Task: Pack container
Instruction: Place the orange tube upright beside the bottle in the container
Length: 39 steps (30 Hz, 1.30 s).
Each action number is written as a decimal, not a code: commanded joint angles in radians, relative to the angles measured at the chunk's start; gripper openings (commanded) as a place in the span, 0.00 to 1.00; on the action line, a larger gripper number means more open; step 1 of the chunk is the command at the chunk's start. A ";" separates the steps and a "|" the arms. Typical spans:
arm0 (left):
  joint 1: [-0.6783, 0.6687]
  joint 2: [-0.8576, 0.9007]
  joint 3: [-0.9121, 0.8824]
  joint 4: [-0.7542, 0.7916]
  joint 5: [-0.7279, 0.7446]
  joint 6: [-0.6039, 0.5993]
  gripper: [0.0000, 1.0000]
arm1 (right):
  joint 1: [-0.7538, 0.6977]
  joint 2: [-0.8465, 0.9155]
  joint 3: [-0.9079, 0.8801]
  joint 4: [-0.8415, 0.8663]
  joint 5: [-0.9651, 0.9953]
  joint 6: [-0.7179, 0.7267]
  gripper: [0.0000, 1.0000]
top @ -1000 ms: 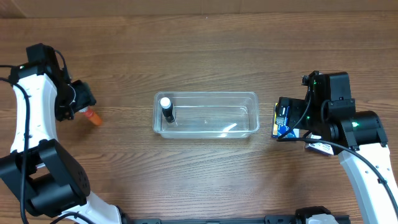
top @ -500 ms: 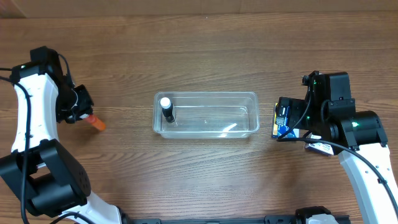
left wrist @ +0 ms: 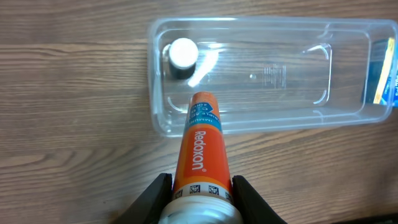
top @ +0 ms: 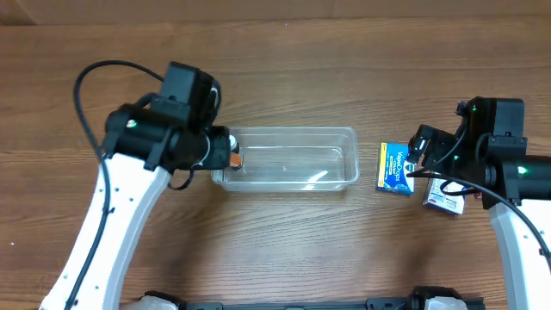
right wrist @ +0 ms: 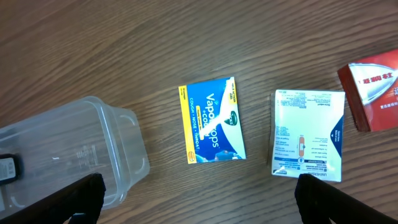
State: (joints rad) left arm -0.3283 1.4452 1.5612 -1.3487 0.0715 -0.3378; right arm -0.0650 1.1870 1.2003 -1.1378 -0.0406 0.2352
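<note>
The clear container (top: 293, 131) lies at the table's middle; it also shows in the left wrist view (left wrist: 273, 74) and the right wrist view (right wrist: 74, 149). A black bottle with a white cap (left wrist: 182, 56) stands in its left end. My left gripper (top: 225, 157) (left wrist: 200, 190) is shut on an orange Redoxon tube (left wrist: 200, 143), whose tip points over the container's left end beside the bottle. My right gripper (top: 419, 159) (right wrist: 199, 208) is wide open and empty, above the table right of the container.
A blue lozenge box (top: 394, 168) (right wrist: 211, 119) lies flat just right of the container. A white and blue box (right wrist: 309, 134) and a red box (right wrist: 373, 87) lie farther right. Bare wood surrounds the container.
My left arm has swung from the far left to the container's left end, carrying the orange tube. My right gripper has drawn back to the right, uncovering the blue box.
</note>
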 commanded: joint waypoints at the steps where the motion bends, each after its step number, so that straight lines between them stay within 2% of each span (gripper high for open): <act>1: -0.009 0.109 -0.015 0.021 -0.026 -0.033 0.04 | -0.003 -0.002 0.025 0.005 -0.007 0.005 1.00; 9: -0.009 0.319 -0.015 0.034 -0.071 -0.033 0.04 | -0.003 -0.002 0.025 0.005 -0.007 0.005 1.00; 23: -0.014 0.335 -0.090 0.083 -0.071 -0.037 0.05 | -0.003 -0.002 0.025 0.005 -0.007 0.005 1.00; 24: -0.014 0.335 -0.090 0.082 -0.071 -0.037 0.08 | -0.003 -0.002 0.025 0.005 -0.007 0.004 1.00; 26: -0.014 0.335 -0.090 0.081 -0.071 -0.037 0.29 | -0.003 -0.002 0.025 0.005 -0.007 0.005 1.00; 28: -0.014 0.335 -0.090 0.082 -0.071 -0.037 0.44 | -0.003 -0.002 0.025 0.005 -0.007 0.004 1.00; 36: -0.014 0.335 -0.090 0.082 -0.071 -0.036 0.51 | -0.003 -0.002 0.025 0.005 -0.006 0.004 1.00; 39: -0.014 0.324 -0.051 0.080 -0.072 -0.002 0.57 | -0.003 -0.002 0.025 0.005 -0.006 0.004 1.00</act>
State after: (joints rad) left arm -0.3344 1.7744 1.4757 -1.2675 0.0109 -0.3676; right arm -0.0650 1.1877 1.2003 -1.1374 -0.0448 0.2356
